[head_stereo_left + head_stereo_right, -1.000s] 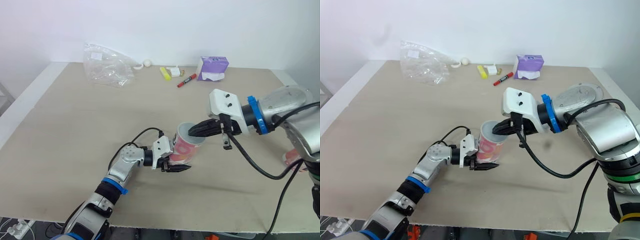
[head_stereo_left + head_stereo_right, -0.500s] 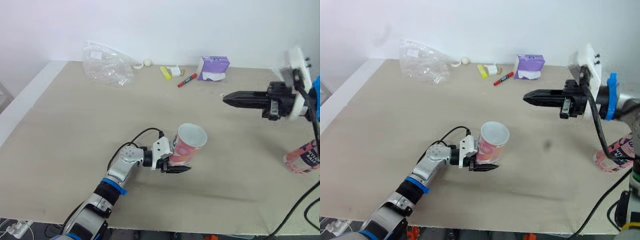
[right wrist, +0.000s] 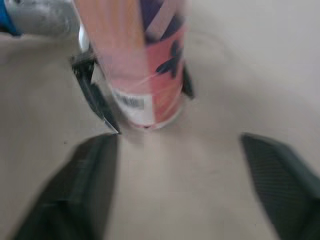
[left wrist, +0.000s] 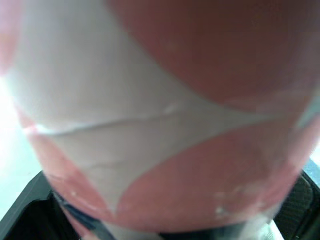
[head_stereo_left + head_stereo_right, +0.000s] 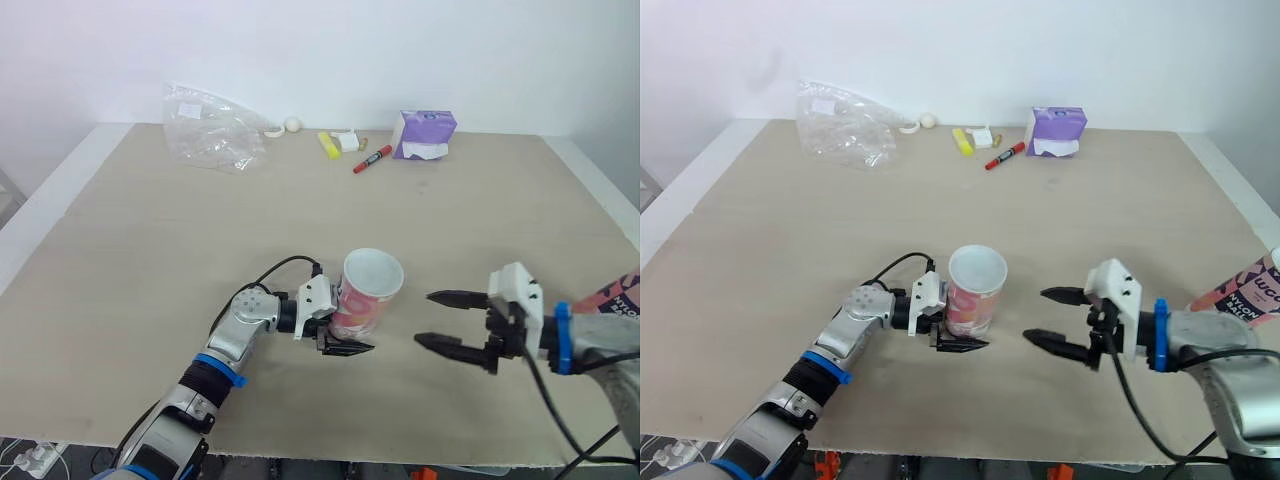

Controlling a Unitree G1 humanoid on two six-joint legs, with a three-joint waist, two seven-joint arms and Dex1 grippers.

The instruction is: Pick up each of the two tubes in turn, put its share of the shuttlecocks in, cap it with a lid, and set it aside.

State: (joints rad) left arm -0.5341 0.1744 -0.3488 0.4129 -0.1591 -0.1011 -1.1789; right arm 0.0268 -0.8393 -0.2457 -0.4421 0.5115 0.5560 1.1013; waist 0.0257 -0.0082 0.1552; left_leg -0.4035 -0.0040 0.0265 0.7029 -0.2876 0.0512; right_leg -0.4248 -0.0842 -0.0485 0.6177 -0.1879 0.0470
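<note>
Nearest the bottom edge of the head views, my left gripper (image 5: 347,335) is pinching the first tube (image 5: 366,300) low on its pink wall. One black finger shows along its near side. The tube stands upright on the table (image 5: 150,250), just below the middle of the frame, with its open mouth turned up. I judge I hold it low and steady so that the mouth stays free for filling and the tube cannot tip. The inside reads as plain white, and I cannot tell whether anything lies in it. To the right of it in the frame, my right gripper (image 5: 425,318) hangs low over the table with its fingers spread wide. It holds nothing, and its tips point at the tube from a short way off. The right wrist view looks between those fingers straight at the tube's base. At the right edge of the frame stands the second tube (image 5: 1250,290), well apart and untouched. Along the far edge, near the top of the frame, lie a clear plastic bag (image 5: 210,130), a red marker (image 5: 372,160) and a purple tissue pack (image 5: 427,135), out of the working space.
</note>
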